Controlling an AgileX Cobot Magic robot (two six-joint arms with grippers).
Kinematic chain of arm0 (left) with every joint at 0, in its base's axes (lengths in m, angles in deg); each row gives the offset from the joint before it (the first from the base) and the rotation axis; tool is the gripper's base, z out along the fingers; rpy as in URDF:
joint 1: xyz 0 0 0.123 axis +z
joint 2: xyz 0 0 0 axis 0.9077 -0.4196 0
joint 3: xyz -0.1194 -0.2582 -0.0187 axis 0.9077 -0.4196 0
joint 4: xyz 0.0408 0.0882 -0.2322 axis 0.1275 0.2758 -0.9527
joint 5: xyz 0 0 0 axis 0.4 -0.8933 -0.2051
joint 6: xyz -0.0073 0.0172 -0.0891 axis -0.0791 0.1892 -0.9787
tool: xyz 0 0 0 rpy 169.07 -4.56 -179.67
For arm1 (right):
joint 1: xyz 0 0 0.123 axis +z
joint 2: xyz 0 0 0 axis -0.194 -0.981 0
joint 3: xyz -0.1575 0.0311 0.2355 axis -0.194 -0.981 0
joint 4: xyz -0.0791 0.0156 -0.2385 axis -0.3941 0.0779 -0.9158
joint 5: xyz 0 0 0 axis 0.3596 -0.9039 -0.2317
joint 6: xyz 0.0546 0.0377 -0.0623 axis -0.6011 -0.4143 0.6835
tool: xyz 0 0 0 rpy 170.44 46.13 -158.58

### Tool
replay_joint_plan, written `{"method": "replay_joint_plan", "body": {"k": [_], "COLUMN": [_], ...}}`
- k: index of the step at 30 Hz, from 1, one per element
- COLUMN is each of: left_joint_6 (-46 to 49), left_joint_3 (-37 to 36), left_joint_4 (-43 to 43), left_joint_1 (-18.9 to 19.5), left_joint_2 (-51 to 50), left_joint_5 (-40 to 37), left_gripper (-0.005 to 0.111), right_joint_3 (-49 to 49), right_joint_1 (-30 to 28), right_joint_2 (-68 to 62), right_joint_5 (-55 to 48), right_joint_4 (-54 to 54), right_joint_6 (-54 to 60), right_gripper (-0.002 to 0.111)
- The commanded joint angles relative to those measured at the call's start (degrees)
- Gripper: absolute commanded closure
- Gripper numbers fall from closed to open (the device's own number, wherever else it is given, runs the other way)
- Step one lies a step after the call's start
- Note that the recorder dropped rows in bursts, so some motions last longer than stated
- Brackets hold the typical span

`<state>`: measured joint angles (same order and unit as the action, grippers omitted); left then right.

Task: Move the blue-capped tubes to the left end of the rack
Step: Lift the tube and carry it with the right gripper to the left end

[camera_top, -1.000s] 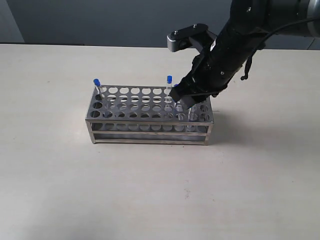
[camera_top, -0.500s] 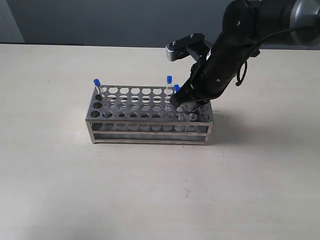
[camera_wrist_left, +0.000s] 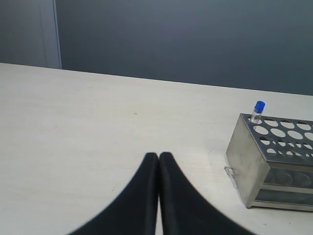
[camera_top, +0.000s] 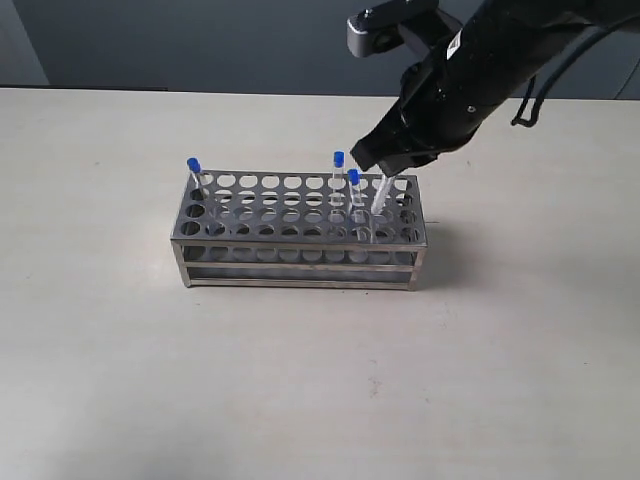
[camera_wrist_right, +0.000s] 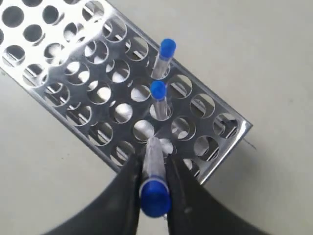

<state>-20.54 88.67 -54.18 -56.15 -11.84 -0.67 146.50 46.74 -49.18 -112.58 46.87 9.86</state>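
The silvery rack (camera_top: 300,262) stands mid-table. One blue-capped tube (camera_top: 194,172) stands in its back left corner, also seen in the left wrist view (camera_wrist_left: 257,110). Two more tubes (camera_top: 339,170) (camera_top: 353,190) stand near the right end, seen too in the right wrist view (camera_wrist_right: 164,58) (camera_wrist_right: 158,98). My right gripper (camera_wrist_right: 153,166) is shut on a fourth blue-capped tube (camera_wrist_right: 154,183), holding it tilted just above the rack's right end; its clear body shows below the gripper (camera_top: 381,196). My left gripper (camera_wrist_left: 159,159) is shut and empty, to the left of the rack (camera_wrist_left: 249,161).
The pale table (camera_top: 300,380) stretches around the rack on all sides. A dark wall (camera_top: 200,40) runs behind the table's far edge. The right arm (camera_top: 480,70) hangs over the rack's right end.
The right gripper has risen from down among the rack's right holes, drawing a tube up out of the rack. The other three tubes have not moved.
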Motion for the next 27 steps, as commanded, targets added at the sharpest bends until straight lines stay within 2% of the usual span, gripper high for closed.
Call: {"method": "replay_joint_plan", "body": {"k": [1,5,10,21,27], "left_joint_6": [0.0,0.0,0.0,0.0,0.0], "left_joint_3": [0.2,0.2,0.2,0.2,0.2], "left_joint_4": [0.0,0.0,0.0,0.0,0.0], "left_joint_1": [-0.6,-0.6,-0.6,-0.6,-0.6], "left_joint_2": [0.3,0.3,0.3,0.3,0.3], "left_joint_5": [-0.2,-0.2,-0.2,-0.2,-0.2], "left_gripper": [0.106,0.106,0.106,0.106,0.106], "right_joint_3": [0.0,0.2,6.3,34.4,44.4], "right_joint_1": [2.1,4.7,7.5,13.6,16.5], "right_joint_2": [3.1,3.7,0.7,-17.9,-26.4], "right_joint_5": [-0.1,1.4,0.7,-12.9,-15.3], "right_joint_4": [0.2,0.2,0.3,-0.4,-4.1], "right_joint_6": [0.3,0.7,2.8,6.5,6.8], "right_gripper": [0.108,0.108,0.108,0.108,0.108]}}
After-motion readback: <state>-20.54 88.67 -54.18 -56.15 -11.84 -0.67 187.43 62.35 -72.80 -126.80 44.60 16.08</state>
